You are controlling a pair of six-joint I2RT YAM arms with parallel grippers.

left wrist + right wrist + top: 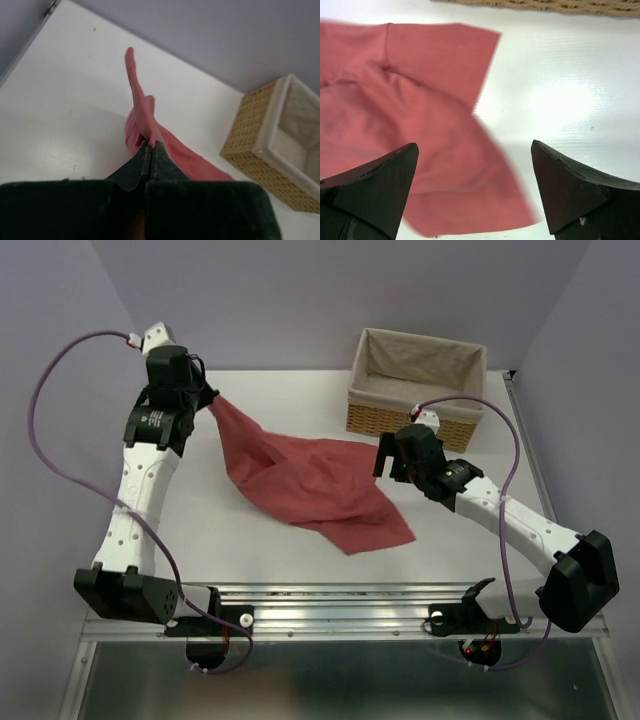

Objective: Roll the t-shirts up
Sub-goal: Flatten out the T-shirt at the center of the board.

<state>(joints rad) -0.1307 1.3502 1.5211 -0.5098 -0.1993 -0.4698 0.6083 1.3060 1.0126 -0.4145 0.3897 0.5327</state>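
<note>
The left jaws were pressed together, pinching a bunched corner of the salmon-red t-shirt at the table's far left. The rest lay spread toward the right jaws, which stood wide apart over its right edge, near the wicker basket.

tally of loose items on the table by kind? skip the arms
t-shirt, salmon-red: 1
wicker basket, cloth-lined: 1
total: 2
</note>
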